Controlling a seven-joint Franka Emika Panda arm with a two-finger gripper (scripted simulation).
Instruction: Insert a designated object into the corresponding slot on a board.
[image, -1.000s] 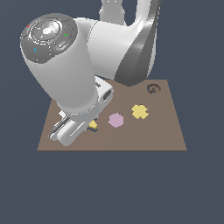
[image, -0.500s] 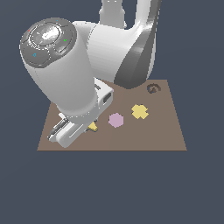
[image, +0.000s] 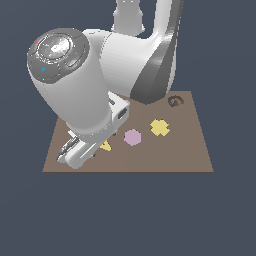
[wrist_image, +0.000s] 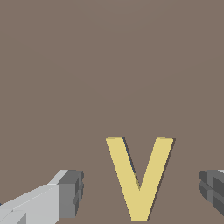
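The designated object, a flat yellow V block (wrist_image: 139, 179), lies on the brown board (wrist_image: 109, 65). My gripper (wrist_image: 141, 192) is open, with one grey finger (wrist_image: 70, 192) on each side of the V and neither touching it. In the exterior view only a corner of the V (image: 105, 146) shows beside the gripper's hand (image: 75, 152), near the board's (image: 190, 155) front on the exterior view's left. The arm hides the rest. The slot is right under the V.
A pink hexagon piece (image: 132, 136) and a yellow cross piece (image: 159, 127) lie mid-board. A dark G-shaped recess (image: 174, 101) sits at the far corner on the exterior view's right. The big arm body (image: 75, 85) covers the board's other side.
The arm has sunk a little toward the board. The V has been lowered to its slot and released. The other pieces on the board have not moved.
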